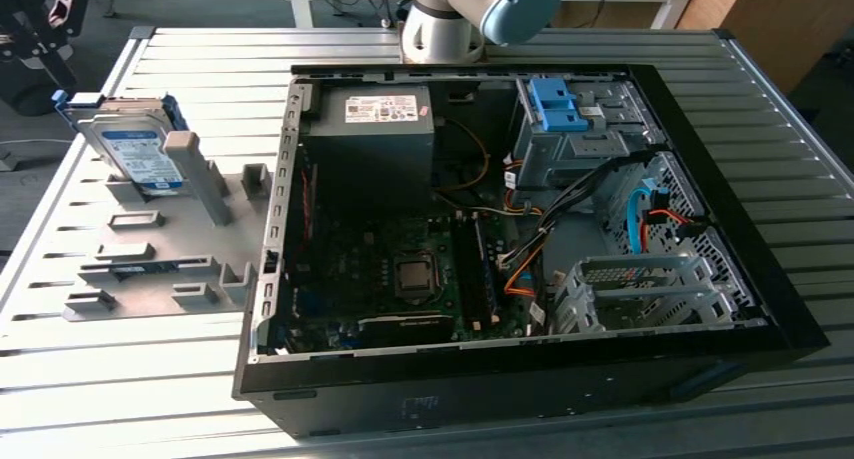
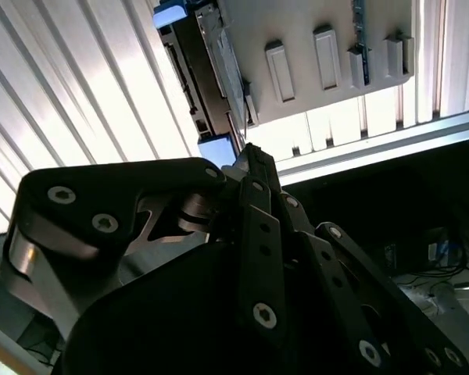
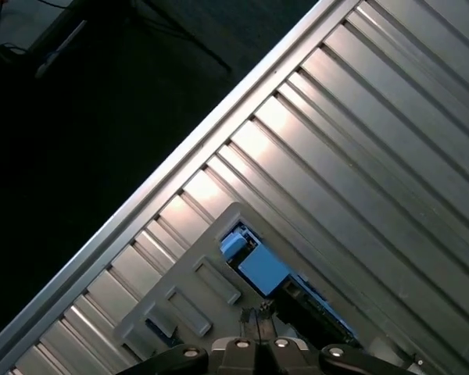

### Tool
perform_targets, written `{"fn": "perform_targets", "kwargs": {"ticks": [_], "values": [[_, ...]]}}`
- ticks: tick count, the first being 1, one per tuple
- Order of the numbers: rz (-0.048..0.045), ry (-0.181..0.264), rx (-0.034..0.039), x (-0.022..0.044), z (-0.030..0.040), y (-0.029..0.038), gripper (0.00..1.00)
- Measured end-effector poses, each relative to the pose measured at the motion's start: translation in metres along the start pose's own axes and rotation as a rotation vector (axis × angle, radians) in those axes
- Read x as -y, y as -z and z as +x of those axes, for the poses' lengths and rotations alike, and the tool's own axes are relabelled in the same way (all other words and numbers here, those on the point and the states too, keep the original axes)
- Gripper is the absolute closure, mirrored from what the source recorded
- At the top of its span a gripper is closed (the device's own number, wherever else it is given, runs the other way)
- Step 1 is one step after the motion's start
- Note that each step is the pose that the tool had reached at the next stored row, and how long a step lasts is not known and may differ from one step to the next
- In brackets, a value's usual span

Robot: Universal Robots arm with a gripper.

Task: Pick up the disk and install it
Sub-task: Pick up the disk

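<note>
Gripper [image 3: 258, 314] narrow, empty, near disk [image 1: 134, 149] on edge at fixture plate [image 1: 174, 251] corner; probably rigid, hefty, shock-sensitive, so pinch its flat faces.

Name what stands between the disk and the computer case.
Grey upright posts of the fixture plate stand between the disk and the computer case, in the exterior view.

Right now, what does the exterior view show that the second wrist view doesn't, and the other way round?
The exterior view adds, inside the open case, the grey power-supply box, the motherboard and a blue bracket. The second wrist view adds a close look at the gripper and its black linkage. Both show the disk standing in the grey holder plate on the slatted table.
</note>
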State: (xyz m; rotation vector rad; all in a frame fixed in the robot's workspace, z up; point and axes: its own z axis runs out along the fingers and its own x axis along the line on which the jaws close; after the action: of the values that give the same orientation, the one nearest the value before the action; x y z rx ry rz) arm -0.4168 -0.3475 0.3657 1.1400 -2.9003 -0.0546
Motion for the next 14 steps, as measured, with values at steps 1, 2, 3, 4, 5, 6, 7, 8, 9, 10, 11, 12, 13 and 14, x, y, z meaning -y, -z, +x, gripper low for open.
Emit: {"fn": "perform_targets", "kwargs": {"ticks": [1,2,3,4,5,6,7,8,9,10,11,12,13,14], "values": [[0.0001,0.013,-0.0006,0.0000,0.0000,0.0000,0.89],[0.0002,0.026,-0.0012,0.0000,0.0000,0.0000,0.89],[0.0004,0.040,-0.0016,0.0000,0.0000,-0.0001,0.89],[0.0005,0.051,-0.0021,0.0000,0.0000,-0.0001,0.89],[0.0006,0.062,-0.0025,0.0000,0.0000,-0.0002,0.89],[0.0007,0.072,-0.0031,0.0000,0.0000,-0.0002,0.89],[0.0008,0.081,-0.0034,0.0000,0.0000,-0.0003,0.89],[0.0009,0.088,-0.0037,0.0000,0.0000,-0.0003,0.89],[0.0009,0.091,-0.0038,0.0000,0.0000,-0.0003,0.89],[0.0009,0.092,-0.0039,0.0000,0.0000,-0.0004,0.89],[0.0009,0.092,-0.0039,0.0000,0.0000,-0.0003,0.89],[0.0009,0.092,-0.0039,0.0000,0.0000,-0.0003,0.89],[0.0009,0.092,-0.0039,0.0000,0.0000,-0.0004,0.89],[0.0009,0.092,-0.0039,0.0000,0.0000,-0.0003,0.89]]}}
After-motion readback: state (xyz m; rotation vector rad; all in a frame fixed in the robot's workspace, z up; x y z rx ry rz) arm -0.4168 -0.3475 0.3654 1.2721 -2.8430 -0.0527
